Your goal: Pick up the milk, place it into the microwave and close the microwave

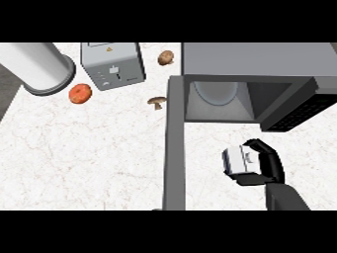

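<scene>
A white milk carton (238, 160) is held above the counter, just in front of the open microwave (262, 64). My right hand (267, 163) is curled round the carton's right side, thumb below and fingers over the top. The microwave's cavity (218, 101) faces me with a round plate inside. Its door (175, 143) swings out toward me as a long grey slab left of the carton. My left hand does not show.
A toaster (112, 65) stands at the back, left of the microwave. A large white cylinder (36, 66) stands at the far left. An orange round fruit (80, 93) and two brown mushrooms (157, 102), (166, 57) rest on the marble counter (76, 158).
</scene>
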Tool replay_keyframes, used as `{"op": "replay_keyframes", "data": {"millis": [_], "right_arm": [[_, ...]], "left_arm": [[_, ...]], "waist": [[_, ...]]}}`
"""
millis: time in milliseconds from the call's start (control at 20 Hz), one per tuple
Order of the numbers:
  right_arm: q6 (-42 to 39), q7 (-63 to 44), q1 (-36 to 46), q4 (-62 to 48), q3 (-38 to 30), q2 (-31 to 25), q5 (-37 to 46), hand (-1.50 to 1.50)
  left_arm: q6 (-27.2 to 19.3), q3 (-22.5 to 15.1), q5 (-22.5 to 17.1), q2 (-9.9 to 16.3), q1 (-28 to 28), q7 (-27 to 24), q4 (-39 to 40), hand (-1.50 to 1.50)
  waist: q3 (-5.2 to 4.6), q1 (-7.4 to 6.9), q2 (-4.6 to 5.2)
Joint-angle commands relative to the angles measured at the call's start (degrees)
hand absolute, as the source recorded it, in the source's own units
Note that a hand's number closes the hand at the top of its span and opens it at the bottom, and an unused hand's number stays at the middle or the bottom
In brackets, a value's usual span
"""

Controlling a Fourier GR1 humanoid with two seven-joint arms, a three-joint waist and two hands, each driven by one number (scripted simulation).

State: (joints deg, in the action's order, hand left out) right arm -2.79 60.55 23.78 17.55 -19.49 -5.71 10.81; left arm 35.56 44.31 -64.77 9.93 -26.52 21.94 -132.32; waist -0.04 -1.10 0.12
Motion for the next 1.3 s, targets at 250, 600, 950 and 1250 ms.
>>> {"op": "replay_keyframes", "data": {"millis": [250, 600, 950, 1250], "right_arm": [[7.66, -0.05, 5.8, 2.94, 1.36, 4.54, 0.58, 1.5], [9.75, -5.65, 13.01, 1.7, 0.44, 2.62, -0.21, 1.5], [10.07, -11.71, 21.33, -3.75, -0.29, -2.3, 0.28, 1.5], [9.08, -17.03, 28.61, -7.55, -1.07, -7.35, 0.75, 1.5]], "left_arm": [[-1.23, 0.46, -0.12, 0.64, 1.76, 2.72, 0.96, -1.5], [3.42, 0.64, 2.54, -1.85, 2.26, 2.97, 3.74, -1.5], [6.91, 0.01, 5.46, -4.09, 3.97, 2.07, 6.48, -1.5], [1.44, -0.34, 3.46, 2.34, 9.41, 3.67, 6.66, -1.5]], "waist": [[0.08, 0.46, -0.05], [0.08, 0.05, 0.07], [0.1, -0.69, 0.38], [0.21, -2.02, 1.19]]}}
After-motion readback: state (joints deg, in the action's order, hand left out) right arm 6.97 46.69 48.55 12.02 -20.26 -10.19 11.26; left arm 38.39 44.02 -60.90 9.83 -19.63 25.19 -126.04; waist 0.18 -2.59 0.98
